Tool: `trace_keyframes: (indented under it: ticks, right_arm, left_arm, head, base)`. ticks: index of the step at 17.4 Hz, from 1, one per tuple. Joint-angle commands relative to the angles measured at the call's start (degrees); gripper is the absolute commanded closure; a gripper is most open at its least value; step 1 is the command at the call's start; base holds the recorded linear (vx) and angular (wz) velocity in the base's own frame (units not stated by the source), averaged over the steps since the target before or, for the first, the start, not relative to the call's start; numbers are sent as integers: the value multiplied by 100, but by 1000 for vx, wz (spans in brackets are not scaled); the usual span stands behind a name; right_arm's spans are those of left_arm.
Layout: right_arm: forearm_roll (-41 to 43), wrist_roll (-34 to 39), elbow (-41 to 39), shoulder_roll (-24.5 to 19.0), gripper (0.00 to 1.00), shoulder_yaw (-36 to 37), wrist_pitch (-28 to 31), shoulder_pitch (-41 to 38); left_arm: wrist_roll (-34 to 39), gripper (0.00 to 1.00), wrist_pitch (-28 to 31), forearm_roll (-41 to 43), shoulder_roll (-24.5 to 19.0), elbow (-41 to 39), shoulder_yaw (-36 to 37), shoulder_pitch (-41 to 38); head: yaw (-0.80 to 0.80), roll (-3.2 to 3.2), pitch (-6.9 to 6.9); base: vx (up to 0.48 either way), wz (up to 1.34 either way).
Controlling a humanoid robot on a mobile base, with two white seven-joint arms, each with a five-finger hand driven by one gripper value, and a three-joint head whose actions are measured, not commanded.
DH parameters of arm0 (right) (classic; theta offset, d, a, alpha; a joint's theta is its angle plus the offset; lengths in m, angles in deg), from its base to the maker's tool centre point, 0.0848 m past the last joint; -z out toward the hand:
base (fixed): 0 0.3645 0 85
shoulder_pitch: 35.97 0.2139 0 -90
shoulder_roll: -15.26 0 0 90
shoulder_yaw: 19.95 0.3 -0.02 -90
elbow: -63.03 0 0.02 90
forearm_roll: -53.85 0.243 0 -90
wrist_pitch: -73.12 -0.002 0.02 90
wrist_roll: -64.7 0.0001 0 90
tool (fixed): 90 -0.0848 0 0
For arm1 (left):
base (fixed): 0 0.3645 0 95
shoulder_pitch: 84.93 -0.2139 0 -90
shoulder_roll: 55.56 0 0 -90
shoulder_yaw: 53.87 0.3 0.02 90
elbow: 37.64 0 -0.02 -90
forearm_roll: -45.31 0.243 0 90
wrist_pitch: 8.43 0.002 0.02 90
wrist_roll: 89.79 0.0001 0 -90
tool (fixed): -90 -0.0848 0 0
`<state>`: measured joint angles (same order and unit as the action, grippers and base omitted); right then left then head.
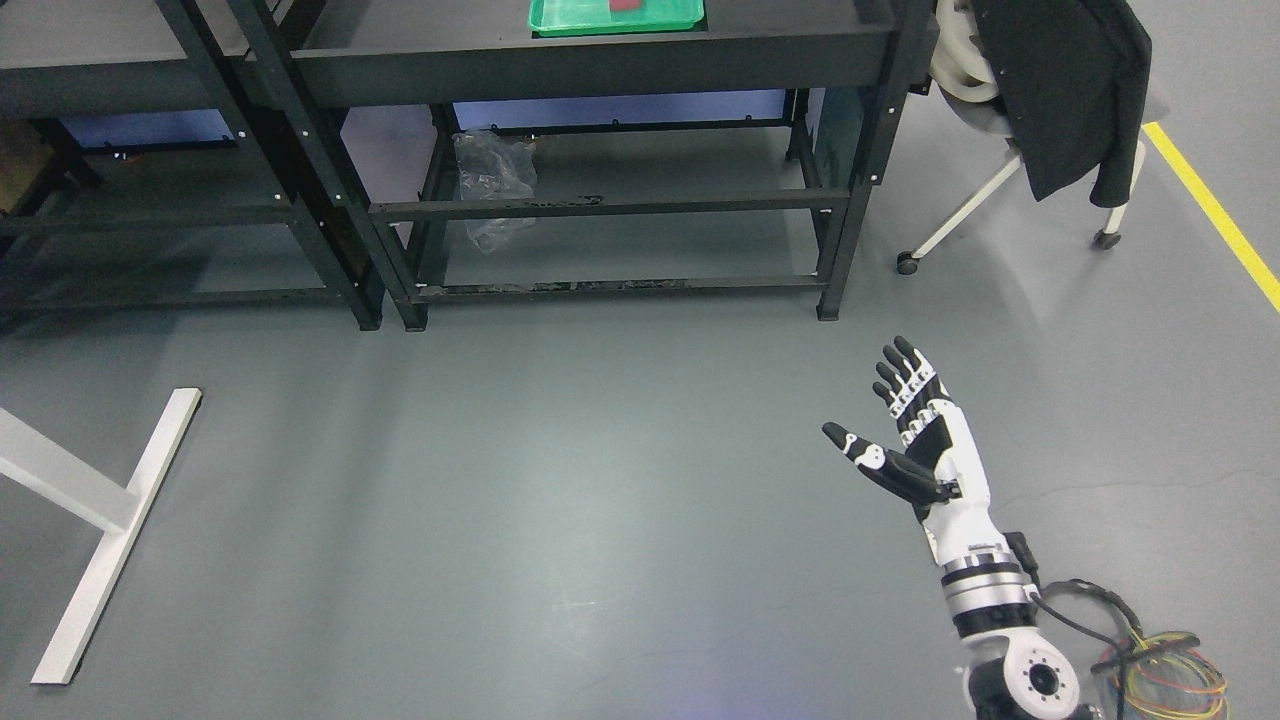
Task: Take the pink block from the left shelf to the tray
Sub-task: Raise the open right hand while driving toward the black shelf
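Now the right hand [900, 440] hangs open and empty, well short of the shelf [600, 60]; a red block [628, 6] lies in its tray [560, 20], so check first.

The tray [560, 22] is bright green, and the block [630, 6] in it looks dark pink-red. The shelves [600, 208] are black. The floor [560, 480] is gray with a yellow line [1215, 212]. The right hand [915, 440] is white and black. A black jacket [1065, 85] hangs on a white chair [965, 205].
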<state>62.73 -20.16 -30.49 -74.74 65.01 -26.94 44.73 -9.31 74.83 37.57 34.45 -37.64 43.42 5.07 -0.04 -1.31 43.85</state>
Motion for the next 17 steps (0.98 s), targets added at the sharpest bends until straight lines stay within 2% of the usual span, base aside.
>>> trace_keyframes:
  ticks: [1, 14, 15, 17]
  right_arm:
    - [0, -5, 0, 100, 1, -5, -23, -2]
    - [-61, -57, 0, 100, 0, -5, 13, 7]
    - [-444, -92, 0, 100, 1, -5, -14, 51]
    - [-2276, -433, 0, 100, 1, 4, -75, 200]
  left_arm:
    - [3, 0, -2, 0, -101, -100, 0, -114]
    - [3, 0, -2, 0, -101, -100, 0, -114]
    - [3, 0, -2, 0, -101, -100, 0, -114]
    - [3, 0, -2, 0, -101, -100, 0, -114]
  head:
    - [0, 0, 0]
    - [0, 0, 0]
    - [0, 0, 0]
    - [0, 0, 0]
  base:
    - [0, 0]
    - [0, 0]
    - [0, 0]
    - [6, 0]
